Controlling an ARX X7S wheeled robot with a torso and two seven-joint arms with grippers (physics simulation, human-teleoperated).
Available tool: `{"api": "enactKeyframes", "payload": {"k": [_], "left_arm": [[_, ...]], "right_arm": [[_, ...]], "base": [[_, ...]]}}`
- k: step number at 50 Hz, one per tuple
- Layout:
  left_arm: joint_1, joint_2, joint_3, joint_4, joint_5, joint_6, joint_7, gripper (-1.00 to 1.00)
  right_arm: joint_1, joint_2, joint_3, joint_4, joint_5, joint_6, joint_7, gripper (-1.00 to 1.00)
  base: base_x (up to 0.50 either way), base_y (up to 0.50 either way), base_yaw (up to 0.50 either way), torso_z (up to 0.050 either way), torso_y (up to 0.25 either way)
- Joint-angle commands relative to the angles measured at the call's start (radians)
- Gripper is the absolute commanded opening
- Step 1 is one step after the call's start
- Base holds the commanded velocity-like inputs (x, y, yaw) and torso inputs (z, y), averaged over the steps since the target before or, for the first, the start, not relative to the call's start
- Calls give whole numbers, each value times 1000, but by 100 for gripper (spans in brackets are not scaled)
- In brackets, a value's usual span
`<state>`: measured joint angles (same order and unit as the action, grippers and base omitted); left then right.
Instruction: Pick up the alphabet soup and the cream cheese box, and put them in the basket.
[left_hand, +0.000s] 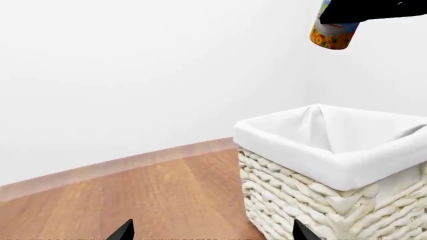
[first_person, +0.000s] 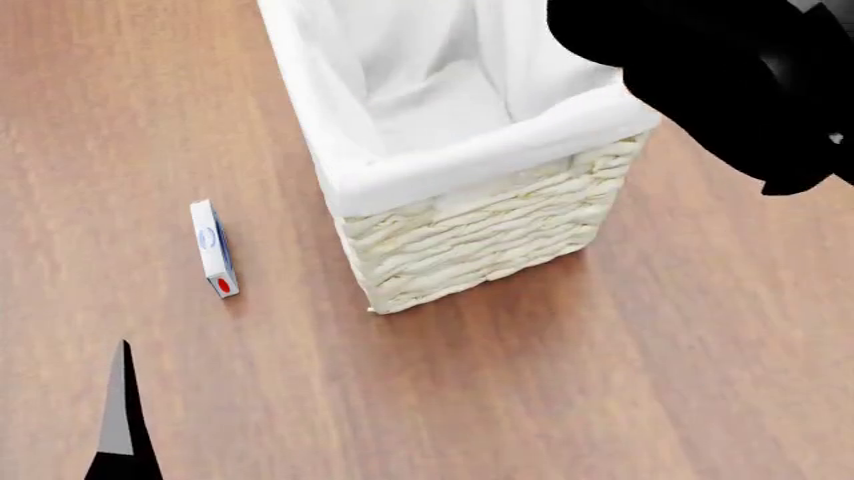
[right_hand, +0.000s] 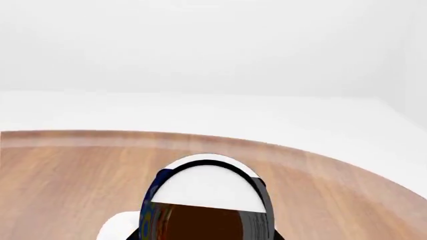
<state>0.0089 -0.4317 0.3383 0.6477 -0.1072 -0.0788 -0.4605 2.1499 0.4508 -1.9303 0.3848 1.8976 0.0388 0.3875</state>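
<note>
The alphabet soup (left_hand: 331, 35) hangs high above the basket (left_hand: 313, 200), with my right gripper (left_hand: 357, 15) shut on it. Up close in the right wrist view, the soup's pale lid (right_hand: 208, 192) fills the space between the jaws. In the head view my right arm (first_person: 721, 80) hovers over the basket's right side (first_person: 587, 110) and hides the can. The cream cheese box (first_person: 214, 248) lies flat on the floor, left of the basket. My left gripper (left_hand: 212, 232) is open and empty, low beside the basket's wicker wall; one of its fingers (first_person: 123, 420) shows near the box.
Wooden floor (first_person: 601, 380) surrounds the basket. A white wall (left_hand: 133, 75) with a pale skirting rises behind it. The basket's white liner (first_person: 441, 90) shows nothing inside.
</note>
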Motion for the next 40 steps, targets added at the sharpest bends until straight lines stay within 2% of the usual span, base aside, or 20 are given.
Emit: {"api": "enactKeyframes", "payload": {"k": [1,40], "left_arm": [[0,-1,0,-5,-5,3,-3,100],[17,-11,-3,-19,-10,20,-15,100]], "right_arm": [[-34,-40,-2,68,-52,26,-28,-100],[-116,-53,-20,11,-124,3,-7,-100]], "base": [[0,0,0,0,15],[0,0,0,0,1]]}}
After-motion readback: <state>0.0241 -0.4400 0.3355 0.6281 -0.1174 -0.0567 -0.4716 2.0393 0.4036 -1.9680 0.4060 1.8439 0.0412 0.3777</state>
